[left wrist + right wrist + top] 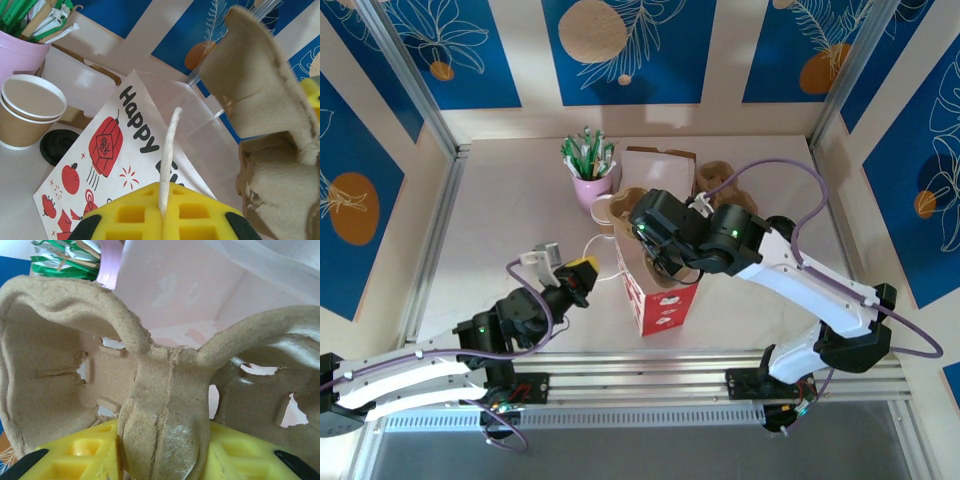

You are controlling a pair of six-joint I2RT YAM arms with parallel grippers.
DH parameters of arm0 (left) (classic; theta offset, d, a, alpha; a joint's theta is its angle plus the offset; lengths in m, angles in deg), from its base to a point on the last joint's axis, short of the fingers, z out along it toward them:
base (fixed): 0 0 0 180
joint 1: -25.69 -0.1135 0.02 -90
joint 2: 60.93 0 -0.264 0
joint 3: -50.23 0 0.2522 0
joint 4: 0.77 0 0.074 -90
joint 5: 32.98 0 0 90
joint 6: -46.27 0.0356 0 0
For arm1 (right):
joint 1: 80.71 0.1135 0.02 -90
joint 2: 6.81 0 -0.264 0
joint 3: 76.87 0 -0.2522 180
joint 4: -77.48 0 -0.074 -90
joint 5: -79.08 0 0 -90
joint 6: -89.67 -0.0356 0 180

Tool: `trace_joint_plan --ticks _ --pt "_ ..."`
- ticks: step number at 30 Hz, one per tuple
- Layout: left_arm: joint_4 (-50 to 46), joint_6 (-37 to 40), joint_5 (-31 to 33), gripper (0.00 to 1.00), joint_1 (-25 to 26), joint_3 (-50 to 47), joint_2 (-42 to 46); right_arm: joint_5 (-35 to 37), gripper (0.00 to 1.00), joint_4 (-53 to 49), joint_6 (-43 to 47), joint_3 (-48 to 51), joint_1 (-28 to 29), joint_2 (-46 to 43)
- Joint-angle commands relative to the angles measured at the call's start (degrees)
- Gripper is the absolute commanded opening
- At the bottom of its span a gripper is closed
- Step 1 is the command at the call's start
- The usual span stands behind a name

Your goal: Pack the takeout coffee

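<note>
The takeout coffee is out of view. A white paper bag with red prints stands upright at the table's middle. My left gripper is shut on the bag's white twisted handle, its yellow pads pressed together around the cord. My right gripper is over the bag's open mouth, holding the central post of a tan pulp cup carrier. The carrier's cells look empty. In the left wrist view the carrier hangs to the right of the bag.
Behind the bag are a pink cup of green-white sticks, a stack of lidless tan cups and a black lid flat on the table. A white box and another pulp carrier sit at the back.
</note>
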Motion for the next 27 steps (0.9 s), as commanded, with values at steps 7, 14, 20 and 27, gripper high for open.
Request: trace_joint_plan --ticks 7,14,20,27 --pt "3.4 2.9 2.6 0.00 2.0 -1.0 1.4 1.7 0.39 -5.4 -4.2 1.4 -0.1 1.8" --pt "4.3 3.7 4.0 0.00 3.5 -1.1 0.8 -0.5 0.39 -4.7 -4.7 3.3 -1.7 3.4" --pt "4.4 4.1 5.3 0.00 4.3 -1.6 1.5 -0.3 0.39 -4.4 -5.7 5.8 -2.6 2.6" --pt "4.5 4.4 5.9 0.00 5.1 -1.7 1.1 -1.8 0.40 -3.8 -5.7 6.9 -3.4 4.1"
